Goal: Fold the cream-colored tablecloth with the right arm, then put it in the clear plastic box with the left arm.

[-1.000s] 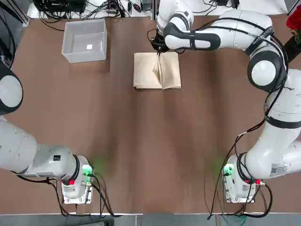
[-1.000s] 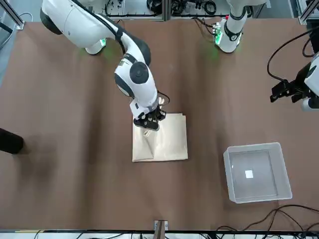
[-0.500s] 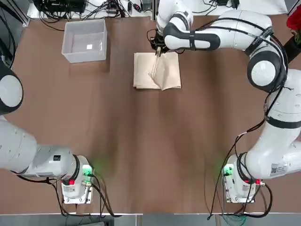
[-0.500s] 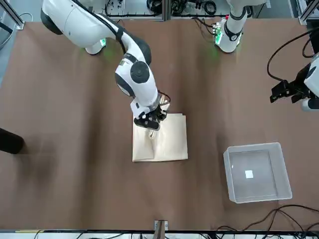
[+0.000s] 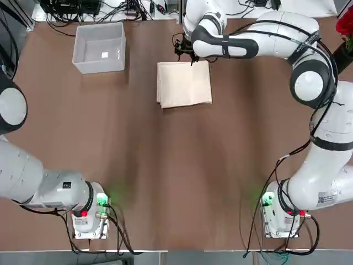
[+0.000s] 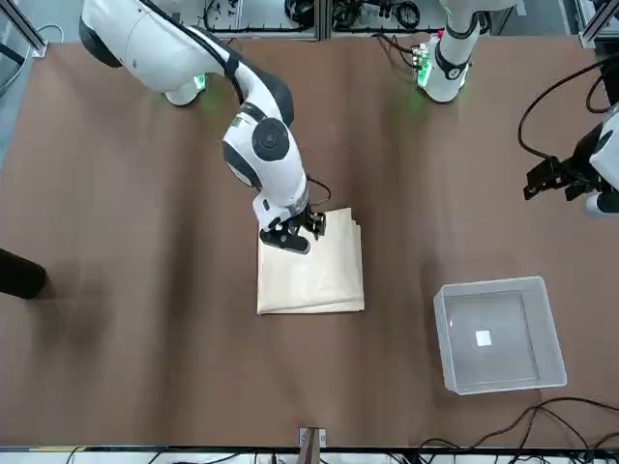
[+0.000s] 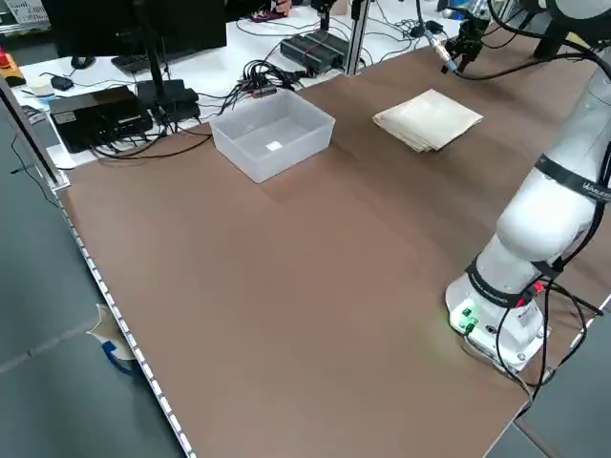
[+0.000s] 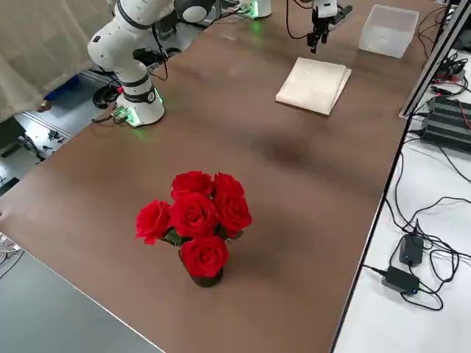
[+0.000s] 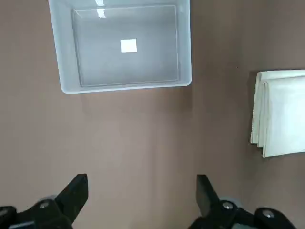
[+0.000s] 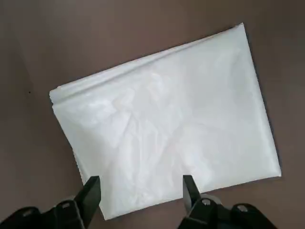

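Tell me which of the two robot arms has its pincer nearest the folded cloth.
The right arm's pincer, at the cloth's far edge; the left arm's is farther away, on the clear box's side.

In the top view the left gripper's running out past the edge, so no luck seeing it there. The front view's chopping off the left arm [image 6: 607, 159] too. The right arm [image 5: 242, 45] is hiding its own fingertips from overhead, and the left side view's cutting off the monitor [image 7: 124, 29] up top.
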